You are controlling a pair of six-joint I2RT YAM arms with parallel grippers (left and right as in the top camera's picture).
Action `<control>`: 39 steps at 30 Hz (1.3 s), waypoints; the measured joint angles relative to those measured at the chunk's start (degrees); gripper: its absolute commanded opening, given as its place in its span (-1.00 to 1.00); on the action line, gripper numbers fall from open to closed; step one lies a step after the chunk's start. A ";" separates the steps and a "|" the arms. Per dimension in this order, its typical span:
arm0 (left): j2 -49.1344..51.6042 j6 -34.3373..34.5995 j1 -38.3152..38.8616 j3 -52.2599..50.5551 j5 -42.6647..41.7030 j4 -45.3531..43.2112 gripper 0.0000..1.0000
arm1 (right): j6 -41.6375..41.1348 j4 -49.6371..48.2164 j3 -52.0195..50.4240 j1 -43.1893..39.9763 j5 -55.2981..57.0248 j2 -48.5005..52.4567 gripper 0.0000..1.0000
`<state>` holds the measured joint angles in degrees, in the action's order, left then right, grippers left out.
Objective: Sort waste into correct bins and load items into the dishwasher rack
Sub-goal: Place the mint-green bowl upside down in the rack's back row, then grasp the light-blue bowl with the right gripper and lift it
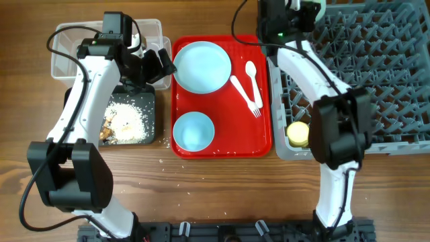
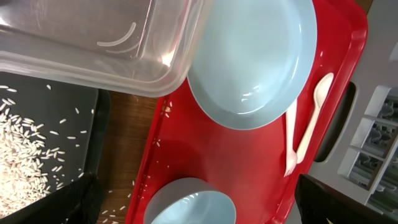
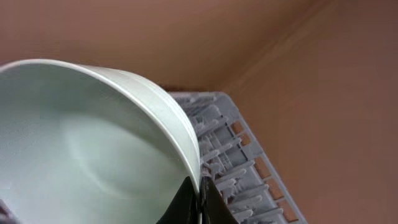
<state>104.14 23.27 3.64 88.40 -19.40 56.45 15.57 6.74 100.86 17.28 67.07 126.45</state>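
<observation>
My right gripper is shut on the rim of the mint-green bowl and holds it tilted above the grey dishwasher rack. In the overhead view it is at the rack's far left corner. A yellow cup sits in the rack's near left corner. My left gripper is open and empty, between the clear tub and the pale blue plate. The pale blue bowl, white spoon and fork lie on the red tray. Beige leftovers fill the black tray.
The left wrist view shows the tub's corner, the black tray with grains, the plate, bowl, spoon and fork. Loose crumbs dot the wooden table near the red tray's left edge.
</observation>
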 measured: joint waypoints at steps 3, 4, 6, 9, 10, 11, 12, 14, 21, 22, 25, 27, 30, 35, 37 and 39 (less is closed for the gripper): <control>0.00 0.00 0.00 0.00 0.00 0.00 1.00 | 1.73 -0.07 0.00 0.02 0.31 2.27 -0.91; 0.00 0.00 0.00 0.00 0.00 0.00 0.99 | 1.73 -0.04 0.00 0.02 0.33 2.36 -0.91; 0.00 0.00 0.00 0.00 0.00 0.00 1.00 | 1.73 0.00 0.00 0.02 0.50 2.36 -0.91; 0.00 0.00 0.00 0.00 0.00 -0.02 1.00 | 2.75 0.83 0.02 1.38 0.94 2.36 -0.43; 0.00 0.00 0.00 0.00 0.00 -0.02 1.00 | 2.99 1.79 0.02 2.19 1.16 2.36 -0.09; 0.00 0.00 0.00 0.00 0.00 -0.02 0.99 | 3.23 3.96 0.07 3.50 0.92 2.36 0.15; 0.00 0.00 0.00 0.00 0.00 0.02 0.99 | 3.43 6.43 0.11 4.72 0.09 2.36 0.29; 0.00 0.00 0.00 0.00 0.02 -0.04 1.00 | 3.19 9.16 0.11 6.73 -1.33 2.71 0.41; 0.00 0.00 0.00 0.00 0.00 -0.02 1.00 | 1.01 12.96 0.11 8.09 -5.33 0.22 0.54; 0.00 0.00 0.00 0.00 0.02 0.00 1.00 | -0.13 15.32 0.09 8.15 -6.91 -1.44 0.54; 0.00 0.00 0.00 0.00 -0.02 -0.02 1.00 | -9.66 29.68 0.44 8.48 -23.78 -10.43 0.47; 0.00 0.00 0.00 0.00 0.00 0.07 0.99 | -15.69 39.69 0.87 8.57 -46.27 -15.08 0.30; 0.00 0.00 0.00 -0.02 0.02 0.02 1.00 | -26.73 44.83 -1.81 9.11 -73.42 -15.72 0.29; 0.00 0.00 0.00 0.00 0.02 0.00 1.00 | -38.07 37.79 -20.61 13.77 -89.57 -14.82 0.17; 0.00 0.00 0.00 0.00 0.00 0.00 1.00 | -40.11 35.56 -24.02 16.04 -91.36 -14.75 0.05; 0.00 0.00 0.00 0.00 0.00 -0.04 1.00 | -42.36 34.67 -25.68 17.90 -92.35 -14.71 -0.37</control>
<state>104.14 23.27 3.64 88.40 -19.40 56.40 -26.79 41.41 75.18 35.18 -25.28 111.74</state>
